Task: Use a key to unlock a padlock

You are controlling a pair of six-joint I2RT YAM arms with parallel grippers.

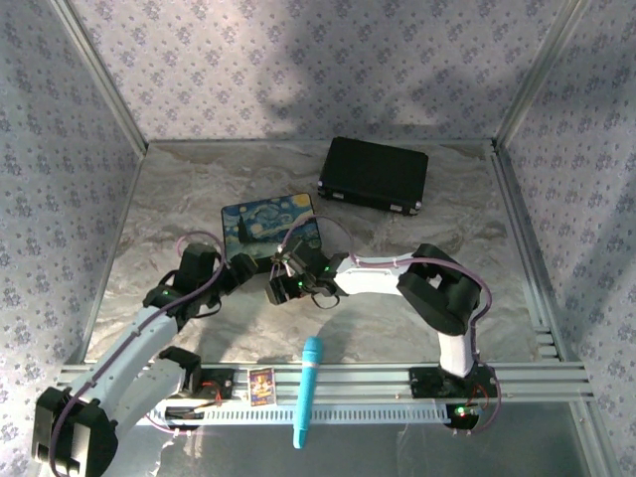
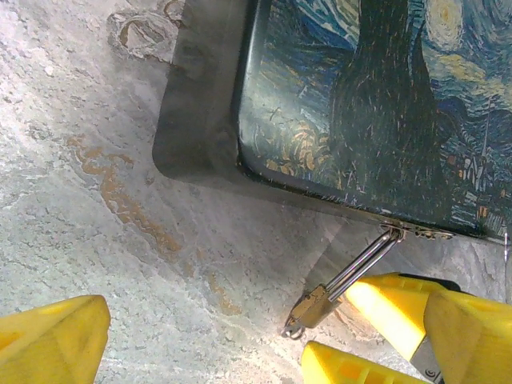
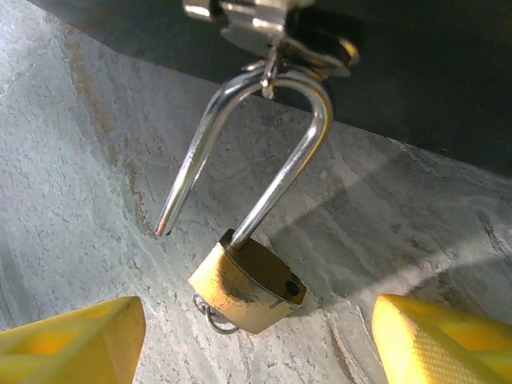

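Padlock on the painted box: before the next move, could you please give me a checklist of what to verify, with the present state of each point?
1. Shackle released from the padlock body: ok, one leg end hangs free.
2. Padlock removed from the clasp of the box: not ok, the shackle is hooked through it.
3. Right pincer open: ok, fingertips wide apart on both sides of the padlock, not touching it.
4. Left pincer open: ok, nothing held.
5. Key in the keyhole: cannot tell; a small ring shows under the body.
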